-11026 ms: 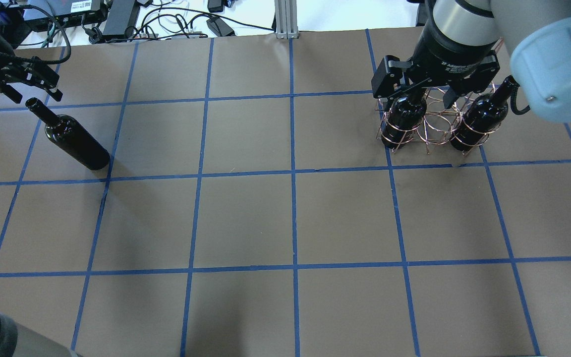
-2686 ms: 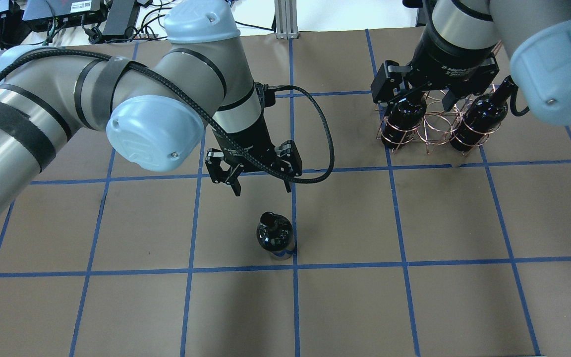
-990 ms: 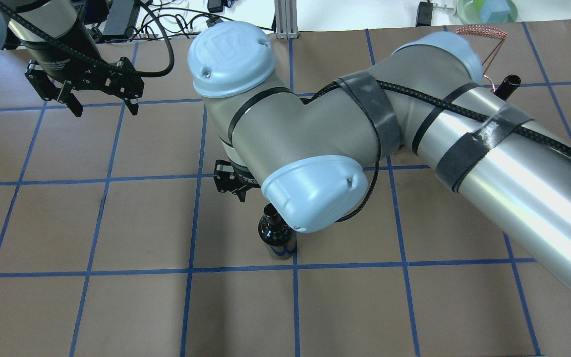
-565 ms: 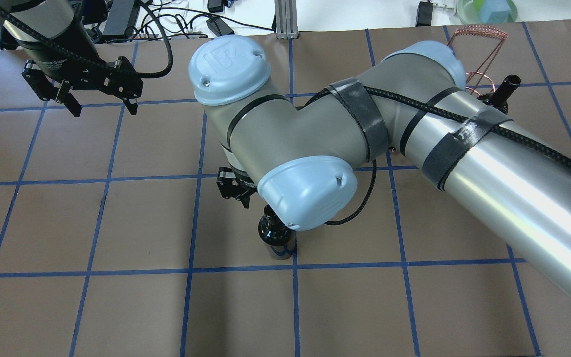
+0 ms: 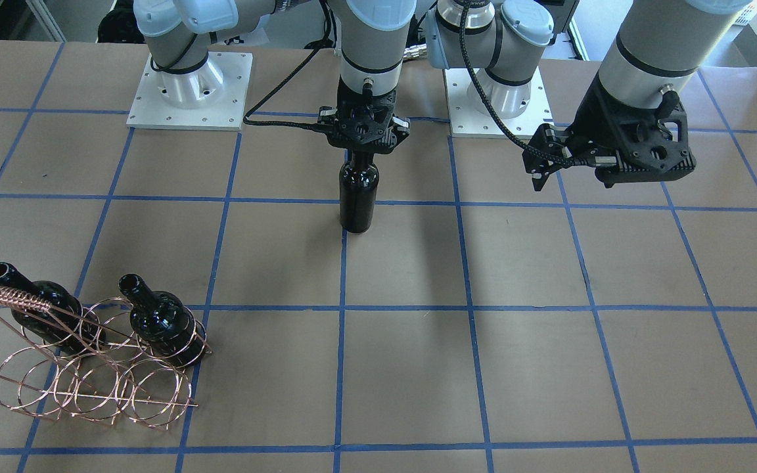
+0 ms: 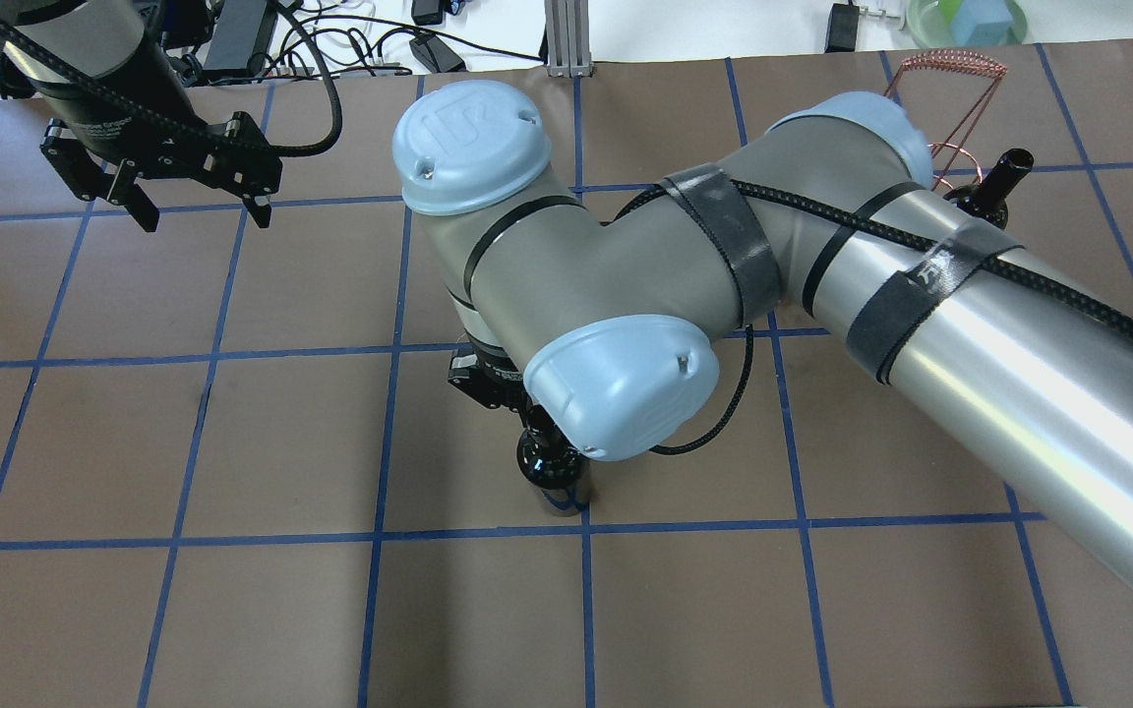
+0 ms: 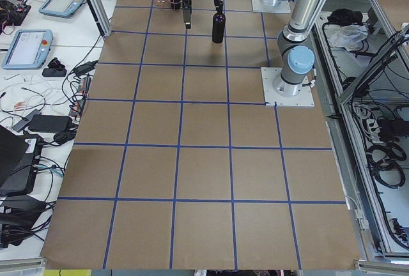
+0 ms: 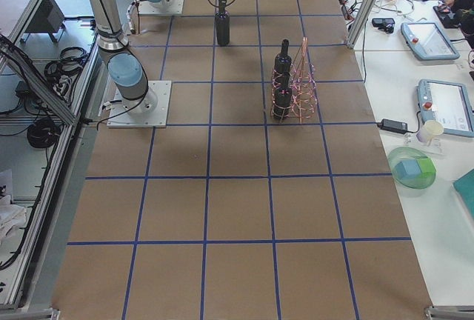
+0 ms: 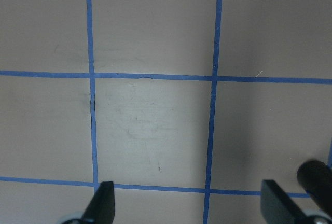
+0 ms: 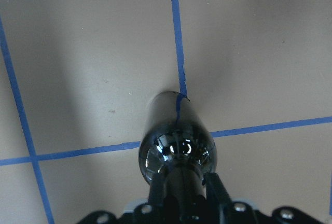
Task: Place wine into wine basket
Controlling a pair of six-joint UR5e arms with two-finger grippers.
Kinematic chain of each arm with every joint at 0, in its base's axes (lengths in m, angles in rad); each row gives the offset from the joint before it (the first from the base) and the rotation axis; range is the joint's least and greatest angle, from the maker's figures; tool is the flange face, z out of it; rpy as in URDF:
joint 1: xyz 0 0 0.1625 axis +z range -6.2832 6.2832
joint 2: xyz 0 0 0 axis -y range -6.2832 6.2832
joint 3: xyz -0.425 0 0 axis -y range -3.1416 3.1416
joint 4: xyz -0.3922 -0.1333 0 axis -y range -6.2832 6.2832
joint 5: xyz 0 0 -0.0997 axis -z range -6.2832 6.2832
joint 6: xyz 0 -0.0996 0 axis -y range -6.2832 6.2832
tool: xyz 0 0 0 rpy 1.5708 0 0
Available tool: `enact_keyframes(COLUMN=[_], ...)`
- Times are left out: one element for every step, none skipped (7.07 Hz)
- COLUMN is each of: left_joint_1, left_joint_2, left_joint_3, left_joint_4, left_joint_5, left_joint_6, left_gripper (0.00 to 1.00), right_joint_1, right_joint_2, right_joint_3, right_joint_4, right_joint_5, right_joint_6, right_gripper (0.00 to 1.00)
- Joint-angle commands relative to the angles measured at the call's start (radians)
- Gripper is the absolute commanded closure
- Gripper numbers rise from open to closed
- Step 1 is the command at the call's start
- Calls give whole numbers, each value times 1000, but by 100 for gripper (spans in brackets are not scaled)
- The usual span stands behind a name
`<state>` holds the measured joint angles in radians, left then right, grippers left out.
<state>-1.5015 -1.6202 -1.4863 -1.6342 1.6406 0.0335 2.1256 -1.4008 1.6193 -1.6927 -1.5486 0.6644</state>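
1. Although its glass looks black and glossy, the wine [image 5: 359, 194] carries no label. It is a round-shouldered bottle with a narrow neck, standing upright near the middle of the desk [image 5: 549, 368], its base over a line of blue tape [image 5: 549, 307].
2. The right claw [image 10: 187, 195], black and angular, comes straight down over the bottle and is closing on the neck, one finger to each side.
3. The left claw [image 6: 205, 214] hangs released, its black fingers [image 9: 102, 203] spread wide above the desk at the far left of the overhead view, well apart from the wine.
4. The desk is covered in matte brown paper, marked into squares by the tape.
5. The wine basket [image 5: 89, 378] is thin copper wire bent into round hoops in rows, with a coil-wrapped handle [image 5: 10, 299] on slanted wires. It sits at the far right of the overhead view, well apart from the wine.
6. One dark bottle [image 5: 43, 309] stands in a hoop under the handle, and a second dark bottle [image 5: 161, 325] stands in the same row, with one hoop between them.
7. In the overhead view the right arm [image 6: 970, 324], a smooth grey tube with pale blue caps and black straps, lies across the scene. It hides its own claw and most of the basket.
8. Cables [image 6: 360, 44] tangle beyond the far edge.
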Motion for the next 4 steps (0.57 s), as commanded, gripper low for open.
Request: enact_keyframes(left_joint_1=[1,0,0,0], left_joint_2=[0,0,0,0], left_joint_3=[0,0,0,-2], left_joint_4=[4,4,2,2], left_joint_5=[-1,-1,-1,1], left_joint_6=[5,5,5,5], left_gripper=[0,0,0,0], right_joint_1=[-1,-1,-19,-67], right_joint_2=[-1,-3,-12,-36], right_joint_3=[1,-9,-25,-44], right_joint_4=[-12,-16,-16,-4], right_joint_5=[22,21,18,16], right_joint_6=[-3,-6,-26,-69], right_gripper=[82,82,83,83])
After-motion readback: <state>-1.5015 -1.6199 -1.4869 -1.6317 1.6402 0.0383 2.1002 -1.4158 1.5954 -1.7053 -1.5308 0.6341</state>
